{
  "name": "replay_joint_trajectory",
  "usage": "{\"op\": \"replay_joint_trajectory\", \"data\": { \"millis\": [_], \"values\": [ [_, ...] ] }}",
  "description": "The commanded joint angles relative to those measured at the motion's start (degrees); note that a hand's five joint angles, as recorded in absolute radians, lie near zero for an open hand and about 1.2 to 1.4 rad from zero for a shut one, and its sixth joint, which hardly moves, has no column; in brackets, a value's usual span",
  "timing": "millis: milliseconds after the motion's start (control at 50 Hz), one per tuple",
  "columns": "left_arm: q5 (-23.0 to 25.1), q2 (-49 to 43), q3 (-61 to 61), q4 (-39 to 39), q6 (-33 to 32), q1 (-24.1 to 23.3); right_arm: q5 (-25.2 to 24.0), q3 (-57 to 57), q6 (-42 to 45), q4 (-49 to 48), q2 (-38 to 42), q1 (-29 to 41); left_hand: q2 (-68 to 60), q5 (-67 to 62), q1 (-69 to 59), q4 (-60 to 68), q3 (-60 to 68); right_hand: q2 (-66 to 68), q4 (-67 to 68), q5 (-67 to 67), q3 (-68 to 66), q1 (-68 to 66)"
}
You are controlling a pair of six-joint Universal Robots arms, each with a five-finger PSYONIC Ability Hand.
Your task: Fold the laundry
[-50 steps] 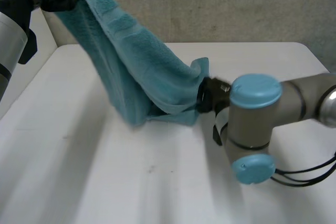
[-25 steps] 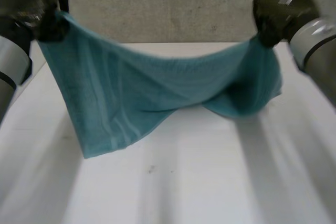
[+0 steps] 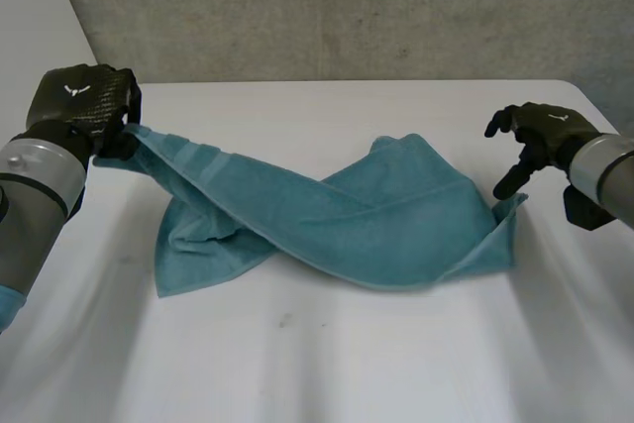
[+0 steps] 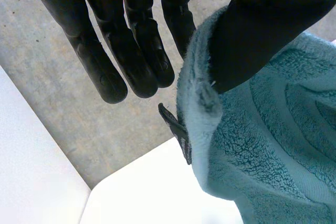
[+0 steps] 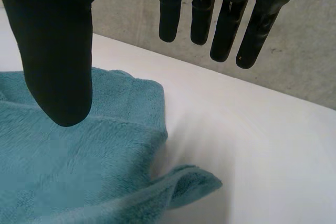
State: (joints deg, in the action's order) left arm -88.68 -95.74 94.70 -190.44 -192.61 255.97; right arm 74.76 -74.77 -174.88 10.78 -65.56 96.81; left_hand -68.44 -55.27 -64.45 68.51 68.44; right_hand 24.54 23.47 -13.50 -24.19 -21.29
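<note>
A teal towel [image 3: 337, 225] lies twisted and bunched across the middle of the white table [image 3: 327, 364]. Its left corner is lifted off the table, pinched by my left hand [image 3: 84, 106]. Seen from the left wrist, the towel's [image 4: 262, 150] edge with a small dark tag sits against the thumb [image 4: 262, 30], beside the straight fingers [image 4: 136, 51]. My right hand [image 3: 545, 131] hovers open just above the towel's right corner, apart from it. Over the towel [image 5: 79, 166], its thumb [image 5: 58, 40] and fingers [image 5: 226, 19] are spread with nothing between them.
A grey concrete wall [image 3: 347, 7] runs behind the table's far edge. Bare white table shows in front of the towel and at both sides.
The towel, held up spread between both raised hands half a second ago, has come down onto the table. My right hand has let go of its corner; my left hand has lowered, still gripping.
</note>
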Motion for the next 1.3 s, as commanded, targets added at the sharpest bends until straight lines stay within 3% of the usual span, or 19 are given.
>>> {"op": "replay_joint_trajectory", "data": {
  "millis": [20,100,200,380,440,480,500,520,660,740,820,860,900,960,1140,1300],
  "values": [
    [0.09,1.52,0.75,-0.19,0.04,-0.12,-5.85,1.72,11.18,5.21,4.45,-3.64,-11.56,-14.73,-15.55,11.49,11.56,0.18,1.24,-1.22,-0.53,-3.43],
    [0.09,1.52,0.84,-0.37,0.04,0.06,-5.06,1.30,24.45,6.80,7.81,-4.34,-11.56,-14.73,-15.55,11.49,11.56,0.51,1.58,-1.56,-0.86,-3.77],
    [0.00,0.99,0.84,-0.46,0.04,0.58,-5.41,-0.20,33.61,6.45,8.16,-4.35,-11.56,-14.73,-15.55,11.49,11.56,0.68,1.75,-1.73,-1.03,-3.94],
    [0.00,0.64,1.10,-0.54,0.13,0.58,-6.11,-0.20,35.04,1.96,10.54,-4.52,-11.56,-14.73,-15.55,11.49,11.56,3.37,4.44,-4.42,-3.73,-6.63],
    [0.00,0.55,1.28,-0.46,0.13,0.58,-6.82,0.06,35.22,-1.29,12.12,-4.52,-11.56,-14.73,-15.55,11.49,11.56,12.29,13.35,-13.33,-12.64,-15.54],
    [0.00,0.55,1.63,-0.54,0.13,0.67,-6.64,0.23,35.22,-4.00,12.73,-4.52,-11.56,-14.73,-15.55,11.49,11.56,40.04,41.10,-41.08,-40.39,-43.29],
    [0.00,0.64,1.80,-0.54,0.13,0.67,-6.64,0.24,35.22,-4.01,12.73,-4.52,-11.56,-14.73,-15.55,11.49,11.56,40.21,41.28,-41.26,-40.56,-43.46],
    [0.00,0.55,1.80,-0.54,0.13,0.59,-6.47,0.24,34.78,-5.32,12.82,-4.61,-11.56,-14.73,-15.55,11.49,11.56,55.31,56.37,-56.35,-55.66,-58.56],
    [0.00,1.08,2.24,-0.11,0.13,1.37,-6.03,-2.14,30.74,-8.93,8.78,-5.23,-11.56,-14.73,-15.55,11.49,11.56,55.46,56.53,-56.50,-55.81,-58.71],
    [0.09,3.87,1.11,0.42,-0.13,2.08,-5.94,-4.07,24.34,-8.85,-3.14,-6.54,-11.56,-14.73,-15.55,11.49,11.56,55.46,56.53,-56.50,-55.81,-58.71],
    [0.09,8.18,-0.38,1.38,-0.04,2.69,-5.68,-3.02,21.33,-8.23,-9.94,-6.98,-11.56,-14.73,-15.55,11.49,11.56,55.46,56.53,-56.50,-55.81,-58.71],
    [0.09,9.87,-1.62,2.45,-0.04,3.05,-4.97,-1.79,21.07,-6.74,-13.54,-7.16,-11.56,-14.73,-15.55,11.49,11.56,55.46,56.53,-56.50,-55.81,-58.71],
    [0.09,12.93,-5.30,5.85,-0.04,3.31,-3.22,2.67,21.68,0.60,-20.11,-8.82,-11.56,-14.73,-15.55,11.49,11.56,55.46,56.53,-56.50,-55.81,-58.71],
    [0.18,14.26,-7.60,8.07,-0.04,3.22,-3.48,7.51,22.38,8.17,-23.55,-11.98,-11.56,-14.73,-15.55,11.49,11.56,55.46,56.53,-56.50,-55.81,-58.71],
    [0.27,14.88,-18.24,19.41,-3.73,4.28,-1.37,13.86,32.76,19.19,-22.16,-12.34,-11.56,-14.73,-15.55,11.49,11.56,55.46,56.53,-56.50,-55.81,-58.71],
    [-0.08,2.31,-15.07,21.08,-11.56,4.19,7.51,11.84,41.81,20.42,-11.79,-2.15,-11.56,-14.73,-15.55,11.49,11.56,55.46,56.53,-56.50,-55.81,-58.71]
  ]
}}
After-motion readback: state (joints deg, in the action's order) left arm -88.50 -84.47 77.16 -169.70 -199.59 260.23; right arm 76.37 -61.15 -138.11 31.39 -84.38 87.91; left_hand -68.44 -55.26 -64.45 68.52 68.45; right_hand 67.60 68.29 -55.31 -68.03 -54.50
